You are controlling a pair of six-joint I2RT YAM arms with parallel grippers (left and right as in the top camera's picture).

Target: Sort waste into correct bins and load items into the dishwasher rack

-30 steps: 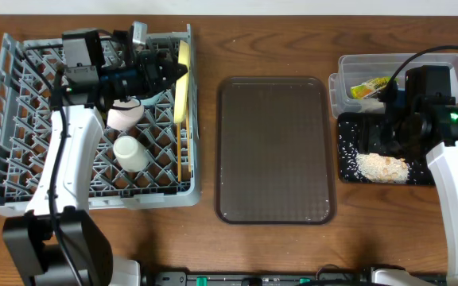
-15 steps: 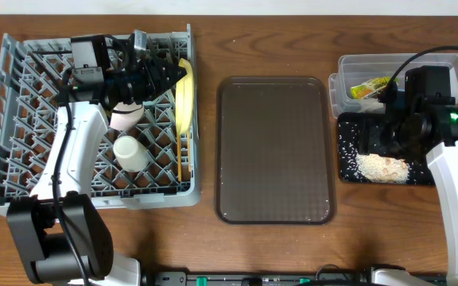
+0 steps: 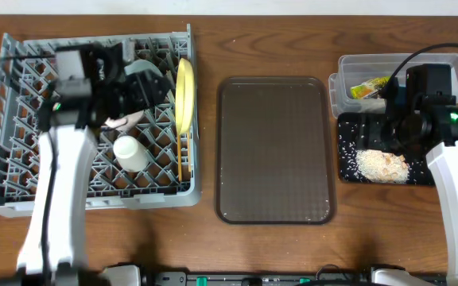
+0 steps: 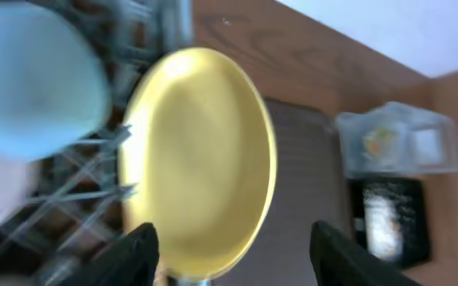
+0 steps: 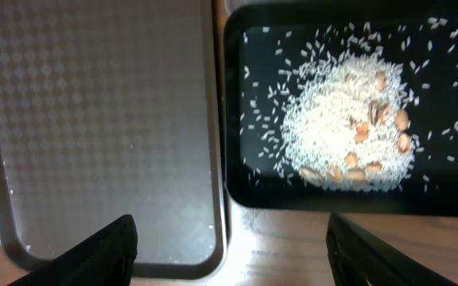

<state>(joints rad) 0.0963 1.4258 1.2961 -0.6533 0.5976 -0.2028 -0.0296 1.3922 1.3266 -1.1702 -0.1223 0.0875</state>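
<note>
1. The left gripper (image 4: 241, 258) is spread wide and empty. It sits just short of the yellow-green plate (image 4: 197, 159), which stands on edge against the right wall of the dishwasher rack (image 3: 22, 159).
2. The plate looks stiff, light and glossy, so probably slippery. Pinch its upper rim, one finger on each face.
3. Inside the rack, the small white cup (image 3: 131, 151) looks light and easy to tip. The chopsticks (image 3: 183, 155) are thin and would likely roll.
4. The right gripper (image 5: 237, 254) is open and empty, well right of the rack. It is over the black tray (image 5: 249, 181), which holds loose rice scraps (image 5: 340, 127) that cannot be pinched.

Rice heap (image 5: 340, 127) in black tray (image 5: 249, 187)
</note>
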